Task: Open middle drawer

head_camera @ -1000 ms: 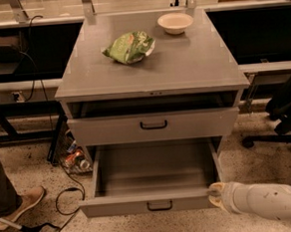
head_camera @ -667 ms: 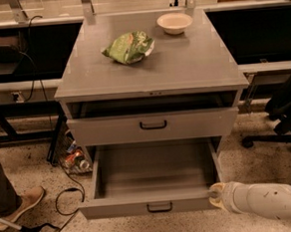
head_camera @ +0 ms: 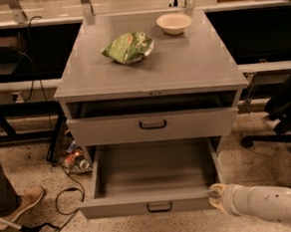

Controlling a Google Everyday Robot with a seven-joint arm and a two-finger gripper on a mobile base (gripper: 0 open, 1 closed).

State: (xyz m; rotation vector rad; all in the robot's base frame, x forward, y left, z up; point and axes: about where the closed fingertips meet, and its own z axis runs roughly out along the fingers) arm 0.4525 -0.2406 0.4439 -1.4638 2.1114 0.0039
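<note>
The middle drawer [head_camera: 154, 174] is the grey one pulled far out of the cabinet, with its grey inside bare. Its flat front faces me and carries a small black loop handle [head_camera: 159, 207] at its centre. My gripper [head_camera: 216, 197] is at the lower right, on a white arm [head_camera: 271, 206] that comes in from the right edge. Its yellowish tip is against the right end of that drawer's front, well right of the handle. Above, the top drawer [head_camera: 152, 126] has a black handle and stands out a little. Any drawer below is hidden.
The grey cabinet top [head_camera: 182, 65] holds a green bag [head_camera: 128, 47] and a white bowl [head_camera: 174, 22]. A person's shoe [head_camera: 19, 204] and cables [head_camera: 66, 203] lie on the floor at left. Litter [head_camera: 73, 160] sits by the cabinet's left side. A black chair base [head_camera: 281, 128] stands at right.
</note>
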